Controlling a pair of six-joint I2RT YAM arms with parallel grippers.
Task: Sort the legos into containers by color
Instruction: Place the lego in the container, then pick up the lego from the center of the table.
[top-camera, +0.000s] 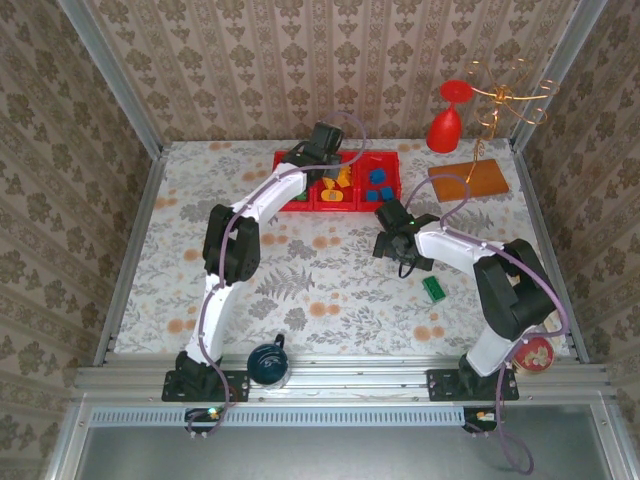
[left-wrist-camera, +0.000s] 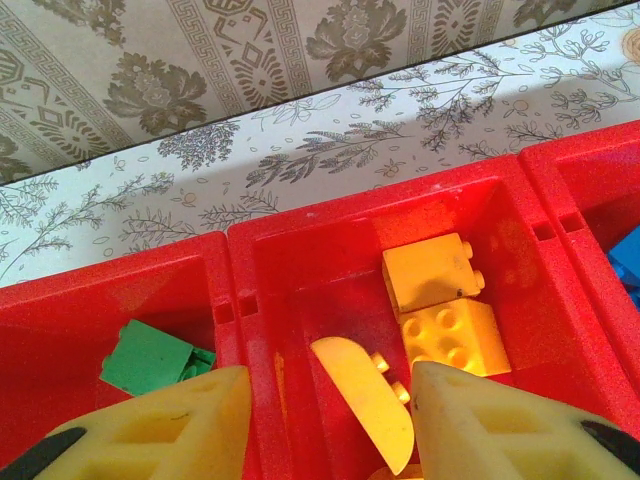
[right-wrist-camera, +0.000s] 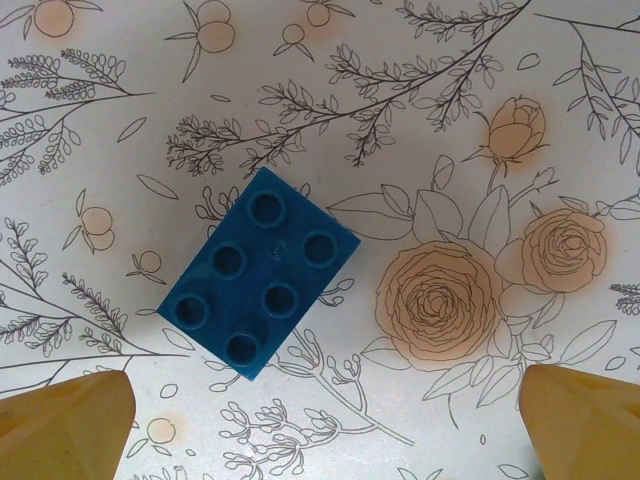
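The red tray (top-camera: 388, 160) of three compartments stands at the back middle. My left gripper (top-camera: 322, 152) hovers over it. In the left wrist view its fingers (left-wrist-camera: 180, 425) stand apart over the middle compartment (left-wrist-camera: 330, 250). A curved orange lego (left-wrist-camera: 365, 400) lies loose between them, close to the right finger. Two orange bricks (left-wrist-camera: 440, 305) lie behind it, and a green lego (left-wrist-camera: 148, 357) sits in the left compartment. My right gripper (right-wrist-camera: 320, 430) is open above a blue six-stud lego (right-wrist-camera: 258, 285) on the cloth. A green lego (top-camera: 433, 288) lies right of that gripper (top-camera: 400, 243).
An orange-brown board (top-camera: 465, 182), a red goblet (top-camera: 447, 125) and a gold wire stand (top-camera: 500, 95) occupy the back right. A dark teal cup (top-camera: 268, 362) sits by the near edge. Blue legos (top-camera: 378, 180) fill the right compartment.
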